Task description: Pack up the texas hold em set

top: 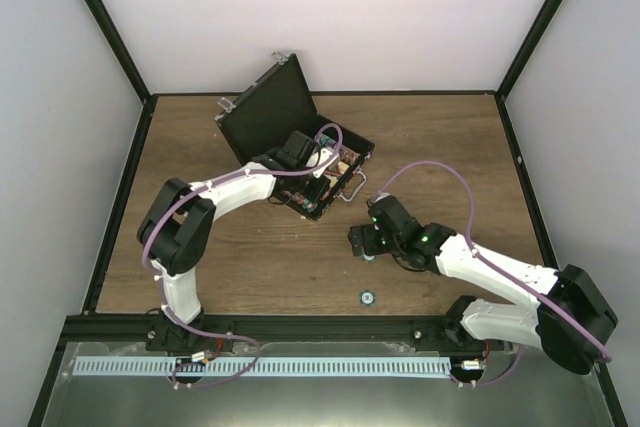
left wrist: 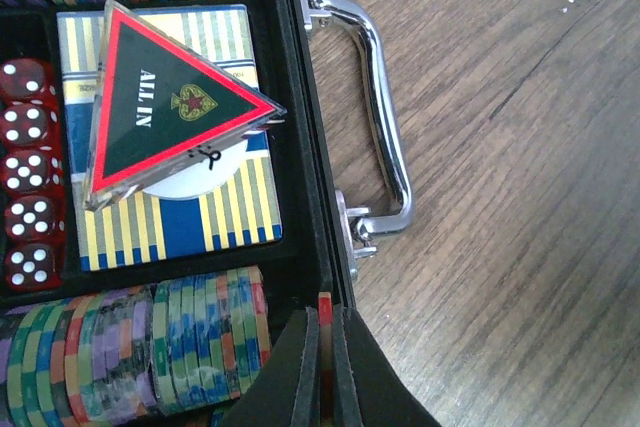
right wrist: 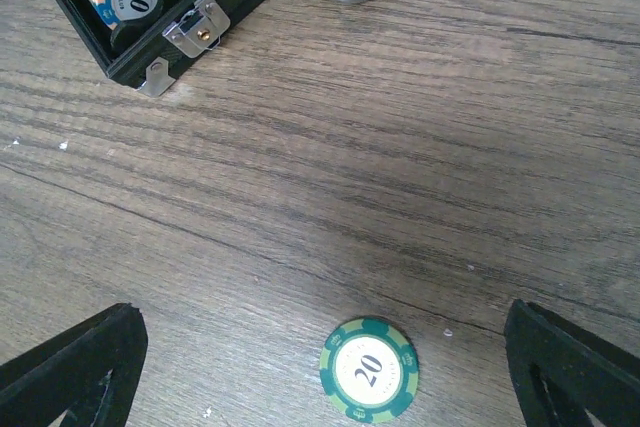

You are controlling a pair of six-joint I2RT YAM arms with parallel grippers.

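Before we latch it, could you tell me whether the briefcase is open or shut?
Open: the briefcase lid stands raised, with chips and cards showing inside.

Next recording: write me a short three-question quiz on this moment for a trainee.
1. True or false: the right gripper is shut.
2. Which number is on the green chip lying on the table? A) 10 B) 20 C) 50
3. Fill in: the triangular marker in the case reads ____.

Key: 1 false, its fingers stand wide apart; 2 B; 3 ALL IN.
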